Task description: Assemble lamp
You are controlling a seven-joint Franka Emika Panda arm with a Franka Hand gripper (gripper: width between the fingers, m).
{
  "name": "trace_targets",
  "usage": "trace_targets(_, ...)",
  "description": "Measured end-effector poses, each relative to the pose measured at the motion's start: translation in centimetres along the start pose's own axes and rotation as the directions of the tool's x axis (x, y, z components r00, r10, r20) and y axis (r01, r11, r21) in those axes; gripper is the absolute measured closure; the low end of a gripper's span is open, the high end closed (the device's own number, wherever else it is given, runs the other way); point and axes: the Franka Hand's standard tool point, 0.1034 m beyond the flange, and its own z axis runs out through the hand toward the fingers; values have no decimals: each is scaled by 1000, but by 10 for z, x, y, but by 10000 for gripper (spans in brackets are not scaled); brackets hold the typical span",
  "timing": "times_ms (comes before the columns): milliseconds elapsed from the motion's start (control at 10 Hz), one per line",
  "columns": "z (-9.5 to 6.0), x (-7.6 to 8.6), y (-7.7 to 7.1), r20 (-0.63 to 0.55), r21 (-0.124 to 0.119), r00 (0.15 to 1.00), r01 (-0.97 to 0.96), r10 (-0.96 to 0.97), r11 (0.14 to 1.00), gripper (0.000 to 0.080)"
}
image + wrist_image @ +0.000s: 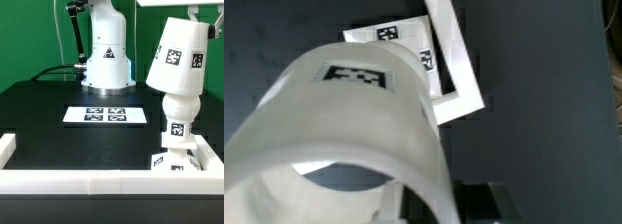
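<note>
In the exterior view the lamp base sits on the dark table at the front right, against the white rail. The bulb stands upright on it. The shade, a tagged white cone, hangs tilted just above the bulb, its lower rim at the bulb's top. My gripper holds the shade at its upper end. In the wrist view the shade fills the foreground. My gripper is shut on its wall, with two dark fingers showing. The base is partly hidden there, the bulb fully.
The marker board lies flat mid-table. A white rail runs along the table's front and left edges. The arm's white pedestal stands at the back.
</note>
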Motion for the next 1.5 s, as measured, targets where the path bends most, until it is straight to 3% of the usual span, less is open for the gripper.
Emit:
trace_targets(200,14,-6,2,-11,2,1000,8,-8,1000,755)
trace_targets(700,52,1,-6,-47,-3,999,17,-17,1000,755)
trace_targets(1000,65,0,-3,-41,-13,999,17,-17,1000,755)
trace_targets(1200,65,2,1,-41,-16,999,14,-15,1000,755)
trace_targets(1300,64,3,2,-41,-16,999,13,-13,1000,552)
trace_targets(1400,62,4,2,-40,-16,999,12,-13,1000,552)
trace_targets(1500,60,5,2,-39,-16,999,11,-11,1000,370)
